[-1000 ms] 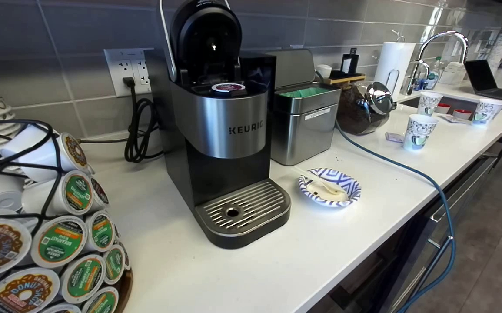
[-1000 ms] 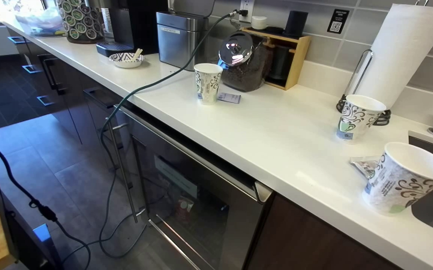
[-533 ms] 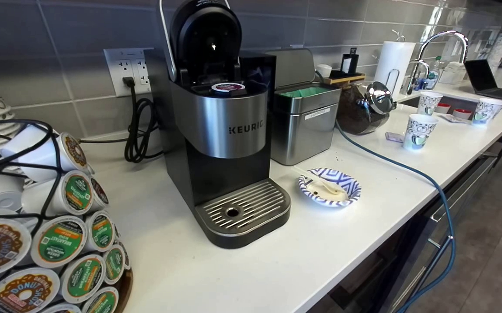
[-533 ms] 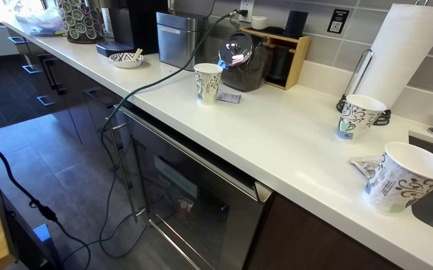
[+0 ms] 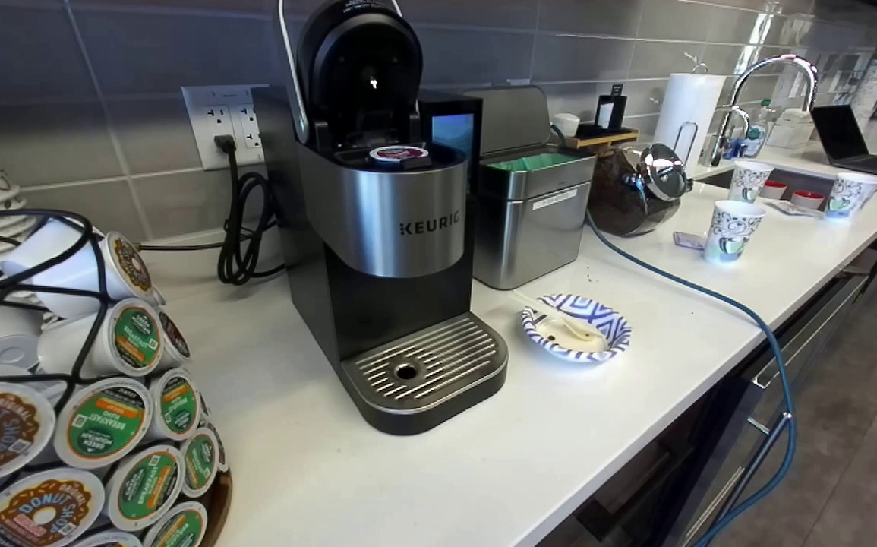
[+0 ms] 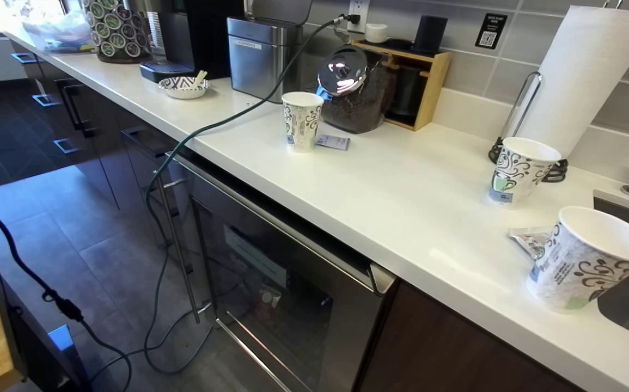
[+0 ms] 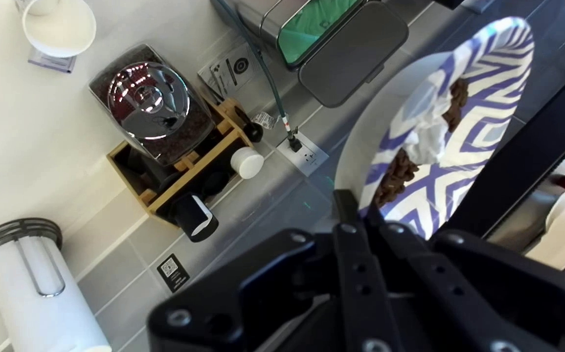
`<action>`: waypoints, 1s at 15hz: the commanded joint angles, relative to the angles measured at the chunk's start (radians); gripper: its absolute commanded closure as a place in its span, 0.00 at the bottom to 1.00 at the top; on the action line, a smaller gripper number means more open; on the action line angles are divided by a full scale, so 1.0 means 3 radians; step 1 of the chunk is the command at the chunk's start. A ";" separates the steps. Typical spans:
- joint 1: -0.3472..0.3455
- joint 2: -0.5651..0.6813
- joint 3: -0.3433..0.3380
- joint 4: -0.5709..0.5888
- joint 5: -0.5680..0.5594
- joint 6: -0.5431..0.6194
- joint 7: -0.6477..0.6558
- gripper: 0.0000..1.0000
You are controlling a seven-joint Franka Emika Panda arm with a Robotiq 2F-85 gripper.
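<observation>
My gripper [image 7: 359, 210] shows only in the wrist view. Its fingers are closed on the rim of a purple-and-white patterned paper bowl [image 7: 483, 132]. The bowl is tilted steeply. It holds brown crumbly pieces [image 7: 397, 176] and a white crumpled lump [image 7: 429, 142]. The grey lid [image 7: 355, 54] of a metal bin stands open near the bowl, with a green liner [image 7: 306, 34] showing in the bin. The bin shows in both exterior views [image 5: 533, 235] [image 6: 262, 65]. The arm, gripper and held bowl are out of both exterior views.
A Keurig machine [image 5: 389, 220] stands open with a pod [image 5: 399, 153]. A similar bowl [image 5: 597, 310] with a utensil lies beside it. A glass jar [image 6: 358, 109], paper cups [image 6: 302, 122] and a paper towel roll [image 6: 586, 76] stand on the counter. A cable [image 6: 227, 120] crosses the counter edge.
The small screen on the Keurig machine has lit up blue. Nothing else visibly moves in the exterior views. No earlier wrist frame is given.
</observation>
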 commanded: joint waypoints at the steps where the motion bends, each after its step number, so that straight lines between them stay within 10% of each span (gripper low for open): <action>1: -0.0097 0.0450 -0.0024 0.0798 -0.0050 -0.0398 0.0238 0.99; 11: -0.0254 0.1393 -0.0196 0.2483 0.0619 -0.1090 0.1472 0.99; 15: -0.0205 0.1307 -0.0146 0.2320 0.0592 -0.0924 0.1443 0.96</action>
